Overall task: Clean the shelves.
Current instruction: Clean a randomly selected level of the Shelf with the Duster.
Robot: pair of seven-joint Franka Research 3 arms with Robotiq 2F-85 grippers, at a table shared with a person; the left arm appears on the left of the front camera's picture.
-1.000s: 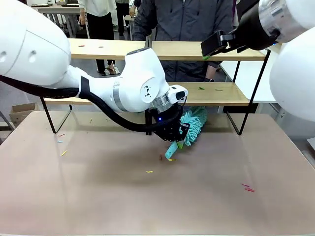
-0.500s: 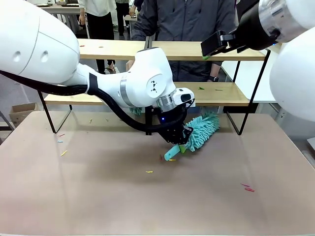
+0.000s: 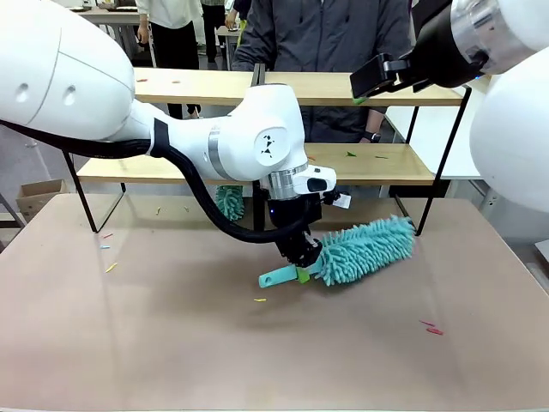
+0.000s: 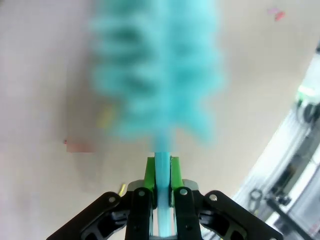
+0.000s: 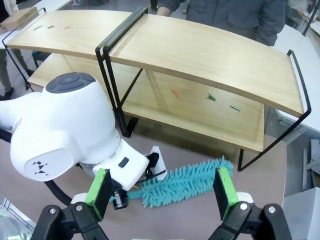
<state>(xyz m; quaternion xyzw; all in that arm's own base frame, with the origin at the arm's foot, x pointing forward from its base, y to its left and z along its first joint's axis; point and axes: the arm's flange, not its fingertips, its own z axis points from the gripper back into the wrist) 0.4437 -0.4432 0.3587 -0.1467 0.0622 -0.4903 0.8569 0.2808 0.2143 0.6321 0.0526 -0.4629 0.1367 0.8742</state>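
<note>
Several scraps point(image 5: 211, 97) on the shelves point(image 5: 200, 55)

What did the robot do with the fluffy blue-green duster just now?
The left gripper swung the duster away from the shelves, so its fluffy end now points toward the picture's right, low over the table. The gripper stayed shut on the handle. The right gripper stayed open up by the shelves.
</note>
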